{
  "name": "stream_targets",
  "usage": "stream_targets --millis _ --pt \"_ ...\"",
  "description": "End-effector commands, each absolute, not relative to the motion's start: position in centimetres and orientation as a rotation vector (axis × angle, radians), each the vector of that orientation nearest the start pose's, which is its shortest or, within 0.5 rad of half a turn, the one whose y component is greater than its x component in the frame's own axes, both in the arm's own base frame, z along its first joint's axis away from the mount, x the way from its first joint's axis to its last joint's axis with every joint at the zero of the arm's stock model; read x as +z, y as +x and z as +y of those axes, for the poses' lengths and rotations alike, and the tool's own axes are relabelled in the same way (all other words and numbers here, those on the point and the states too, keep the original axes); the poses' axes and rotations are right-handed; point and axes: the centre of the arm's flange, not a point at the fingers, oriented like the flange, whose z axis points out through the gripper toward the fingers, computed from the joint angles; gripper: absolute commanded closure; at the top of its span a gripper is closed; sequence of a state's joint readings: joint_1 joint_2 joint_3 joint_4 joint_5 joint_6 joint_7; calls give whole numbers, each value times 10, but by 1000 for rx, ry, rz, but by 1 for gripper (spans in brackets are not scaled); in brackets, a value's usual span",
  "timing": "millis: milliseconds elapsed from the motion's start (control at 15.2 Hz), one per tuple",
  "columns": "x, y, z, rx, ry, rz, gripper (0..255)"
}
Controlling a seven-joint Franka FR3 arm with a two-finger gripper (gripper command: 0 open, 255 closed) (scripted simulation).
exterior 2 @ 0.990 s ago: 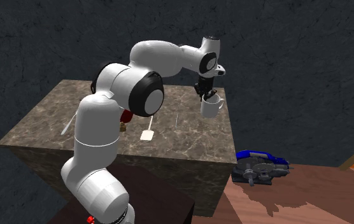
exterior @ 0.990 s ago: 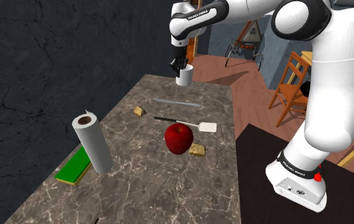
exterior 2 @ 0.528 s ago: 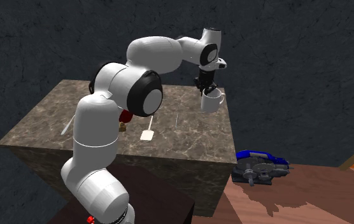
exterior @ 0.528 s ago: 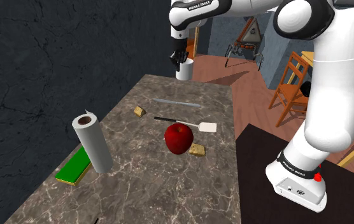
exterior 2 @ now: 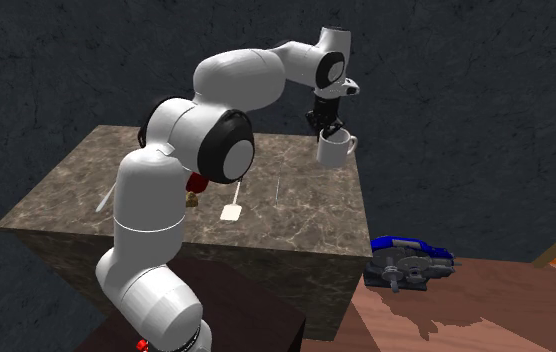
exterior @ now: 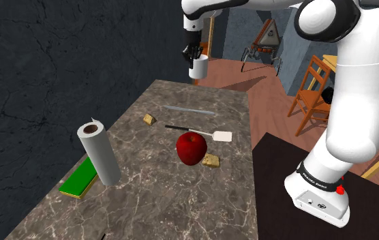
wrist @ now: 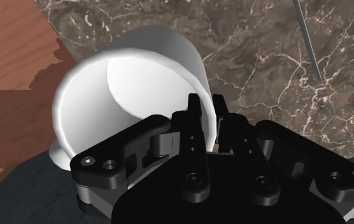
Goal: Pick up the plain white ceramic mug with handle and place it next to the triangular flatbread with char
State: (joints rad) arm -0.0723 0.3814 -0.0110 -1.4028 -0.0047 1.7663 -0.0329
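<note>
My black gripper [exterior: 194,54] is shut on the rim of a plain white mug [exterior: 198,67] and holds it in the air above the far end of the marble counter [exterior: 181,177]. In the second exterior view the mug [exterior 2: 335,149] hangs tilted below the gripper [exterior 2: 324,128], handle pointing to that view's right. In the wrist view the fingers [wrist: 197,118] clasp the mug's wall [wrist: 137,83], one inside and one outside. Two small tan flatbread pieces lie on the counter: one [exterior: 149,119] near the far left, another [exterior: 211,160] beside the apple.
A red apple [exterior: 191,148], a white spatula [exterior: 208,133] and a thin grey rod [exterior: 190,110] lie mid-counter. A paper towel roll [exterior: 99,153] stands and a green book [exterior: 79,178] lies flat at the left edge. Wooden chairs [exterior: 312,92] stand beyond the counter.
The gripper has lifted the mug higher and carried it slightly away over the counter's far end. The mug now hangs more tilted.
</note>
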Motion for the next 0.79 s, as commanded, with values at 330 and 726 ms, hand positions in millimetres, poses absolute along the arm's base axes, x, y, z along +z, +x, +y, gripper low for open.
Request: stream_targets --millis 330,726 --pt "524 670 -55 29 -3148 77 255" --pt "543 654 -34 29 -3148 77 255"
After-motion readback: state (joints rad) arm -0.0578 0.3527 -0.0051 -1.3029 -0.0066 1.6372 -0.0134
